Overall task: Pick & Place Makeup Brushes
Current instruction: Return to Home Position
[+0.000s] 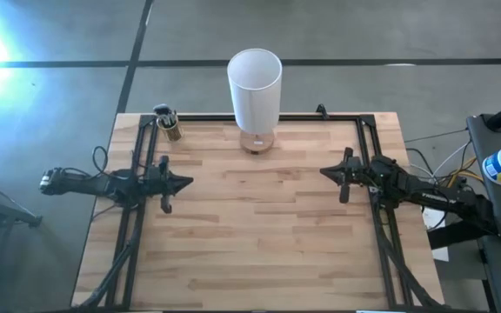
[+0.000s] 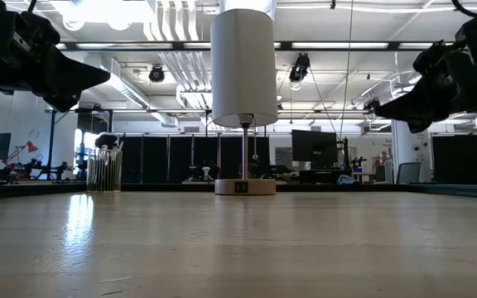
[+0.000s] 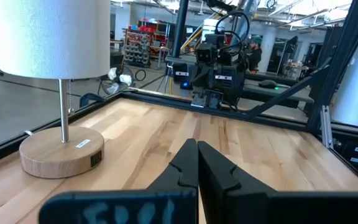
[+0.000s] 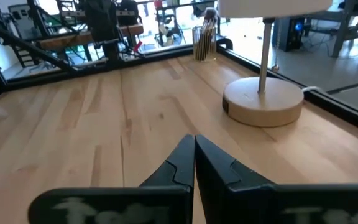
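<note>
Hovering level over the table [image 1: 259,243], my left gripper [image 1: 187,182] and right gripper [image 1: 324,171] faced each other, both sets of fingers pressed together, holding nothing. Farther back: lamp [image 1: 254,87]. Far left corner: makeup brushes [image 1: 163,114] upright in clear cup [image 1: 173,132].

Matte black jointed left arm [image 1: 116,183] and right arm [image 1: 403,183], thin looping cables, tapered wedge-shaped black jaws.

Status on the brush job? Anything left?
Looks done: the makeup brushes stand in the clear holder at the far-left corner, none visible loose on the table. Left gripper and right gripper are shut, empty, raised at either side. Nothing visibly left.
</note>
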Robot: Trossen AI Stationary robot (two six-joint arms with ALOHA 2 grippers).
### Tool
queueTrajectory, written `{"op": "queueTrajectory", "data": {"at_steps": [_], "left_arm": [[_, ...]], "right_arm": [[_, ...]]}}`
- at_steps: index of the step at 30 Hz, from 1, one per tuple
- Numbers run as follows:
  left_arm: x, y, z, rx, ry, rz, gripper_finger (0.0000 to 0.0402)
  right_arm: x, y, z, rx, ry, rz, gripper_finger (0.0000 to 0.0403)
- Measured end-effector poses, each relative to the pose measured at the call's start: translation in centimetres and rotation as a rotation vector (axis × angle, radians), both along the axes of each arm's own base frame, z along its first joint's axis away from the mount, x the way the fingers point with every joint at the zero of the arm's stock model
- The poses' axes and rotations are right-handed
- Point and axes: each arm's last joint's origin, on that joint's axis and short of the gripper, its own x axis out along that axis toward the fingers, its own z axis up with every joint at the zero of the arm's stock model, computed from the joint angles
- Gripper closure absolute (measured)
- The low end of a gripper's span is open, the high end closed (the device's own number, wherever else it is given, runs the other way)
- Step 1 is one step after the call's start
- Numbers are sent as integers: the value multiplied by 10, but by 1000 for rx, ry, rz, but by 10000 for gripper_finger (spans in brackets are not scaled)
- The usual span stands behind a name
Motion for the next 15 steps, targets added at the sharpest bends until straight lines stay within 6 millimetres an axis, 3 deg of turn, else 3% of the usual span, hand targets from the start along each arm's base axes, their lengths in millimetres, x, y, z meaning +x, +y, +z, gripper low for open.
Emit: {"op": "queueTrajectory", "data": {"at_steps": [15], "left_arm": [[0, 0, 0, 0, -1, 0, 401]], "right_arm": [[1, 0, -2, 7, 19, 1, 394]]}}
